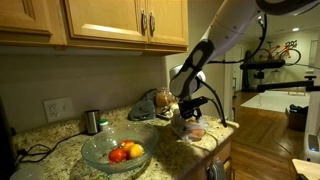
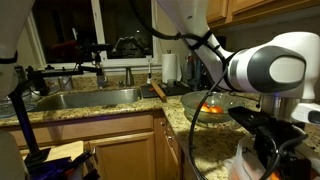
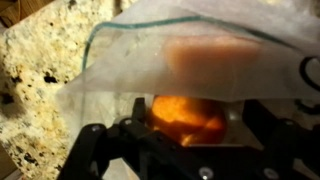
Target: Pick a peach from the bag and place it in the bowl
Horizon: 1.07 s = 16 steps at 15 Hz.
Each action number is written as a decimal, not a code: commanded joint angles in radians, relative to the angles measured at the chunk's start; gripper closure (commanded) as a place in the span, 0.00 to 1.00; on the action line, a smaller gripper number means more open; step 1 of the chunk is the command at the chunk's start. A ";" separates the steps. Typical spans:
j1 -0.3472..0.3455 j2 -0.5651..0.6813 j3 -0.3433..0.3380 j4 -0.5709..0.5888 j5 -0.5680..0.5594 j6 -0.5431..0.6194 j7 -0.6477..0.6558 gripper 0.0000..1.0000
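In the wrist view an orange peach (image 3: pixel 183 112) lies between the two dark fingers of my gripper (image 3: pixel 190 122). The jaws stand wide, with a gap showing on the right side of the fruit. A translucent plastic sheet with a green edge (image 3: pixel 120 60) hangs over it, and a pinkish shape shows through. In an exterior view the gripper (image 1: pixel 190 110) hovers low over the counter to the right of the grey-brown bag (image 1: pixel 150 102). The clear glass bowl (image 1: pixel 93 150) sits at the front left and holds a red apple (image 1: pixel 118 155) and an orange fruit (image 1: pixel 134 150). The bowl (image 2: pixel 197 100) also shows behind the arm.
A small steel cup (image 1: pixel 92 121) stands behind the bowl near the wall socket. Wooden cabinets (image 1: pixel 110 20) hang above the speckled stone counter (image 1: pixel 60 140). A sink (image 2: pixel 85 98) lies left of the counter, whose edge drops off at the right.
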 commanded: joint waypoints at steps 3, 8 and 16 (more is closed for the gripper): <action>0.022 0.011 0.020 0.083 -0.008 -0.030 0.013 0.00; 0.025 0.031 0.025 0.141 -0.006 -0.047 0.014 0.00; 0.023 0.046 0.025 0.176 -0.006 -0.098 0.016 0.00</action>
